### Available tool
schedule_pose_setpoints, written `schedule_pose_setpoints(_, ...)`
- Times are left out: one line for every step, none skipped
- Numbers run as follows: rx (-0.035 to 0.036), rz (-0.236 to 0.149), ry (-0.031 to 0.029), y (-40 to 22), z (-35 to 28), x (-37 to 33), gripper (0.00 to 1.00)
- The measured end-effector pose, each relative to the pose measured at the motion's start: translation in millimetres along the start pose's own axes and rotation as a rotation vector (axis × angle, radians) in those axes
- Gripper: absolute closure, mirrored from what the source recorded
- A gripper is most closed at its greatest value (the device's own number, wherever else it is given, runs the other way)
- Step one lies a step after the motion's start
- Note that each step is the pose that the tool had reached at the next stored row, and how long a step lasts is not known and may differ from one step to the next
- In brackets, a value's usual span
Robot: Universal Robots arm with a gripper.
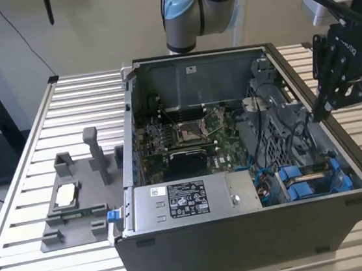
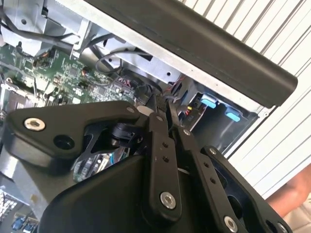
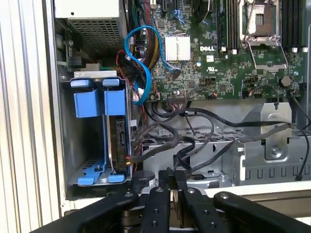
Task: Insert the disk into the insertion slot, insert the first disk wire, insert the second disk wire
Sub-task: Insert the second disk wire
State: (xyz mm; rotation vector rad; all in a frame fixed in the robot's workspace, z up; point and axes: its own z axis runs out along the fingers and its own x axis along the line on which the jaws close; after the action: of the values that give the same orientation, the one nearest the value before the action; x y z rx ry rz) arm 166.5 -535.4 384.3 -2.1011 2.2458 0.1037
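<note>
The insertion slot (image 3: 97,165), a grey bay with blue rails and tabs, sits in a corner of the open computer case (image 1: 244,233). In the first wrist view the disk (image 3: 119,138) stands as a dark edge in the bay's compartment nearer the motherboard, with thin red and orange wires at its end. My gripper (image 3: 175,174) hangs over the case's edge, beside the bay. Its fingers (image 3: 158,204) are pressed together, and a black disk wire (image 3: 182,154) runs down between the tips. In the exterior view the gripper (image 1: 316,112) is at the case's right wall.
A motherboard (image 1: 187,135) and a grey power supply box (image 1: 188,199) lie inside the case. Loose black and blue cables (image 3: 141,73) cross between bay and board. A grey fixture (image 1: 78,206) stands on the slatted table at the exterior view's left. A hand (image 2: 291,199) shows beyond the case.
</note>
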Motion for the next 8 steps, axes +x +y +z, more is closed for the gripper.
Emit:
schedule_pose_setpoints(-0.0003,0.0,-0.0001,1.8,-0.4,-0.2,0.84)
schedule_pose_setpoints(-0.0008,0.0,0.0014,3.2,-1.3,-0.3,0.84)
schedule_pose_setpoints(-0.0009,0.0,0.0059,4.4,-1.8,-0.6,0.84)
schedule_pose_setpoints(-0.0007,-0.002,0.0133,6.0,-2.1,-0.7,0.84)
schedule_pose_setpoints(-0.0004,-0.004,0.0217,7.6,-2.4,-0.9,0.84)
schedule_pose_setpoints(-0.0002,-0.007,0.0308,9.5,-2.7,-1.0,0.84)
schedule_pose_setpoints(-0.0003,-0.01,0.0385,10.9,-2.8,-1.2,0.84)
schedule_pose_setpoints(-0.0005,-0.012,0.0469,12.3,-2.9,-1.3,0.84)
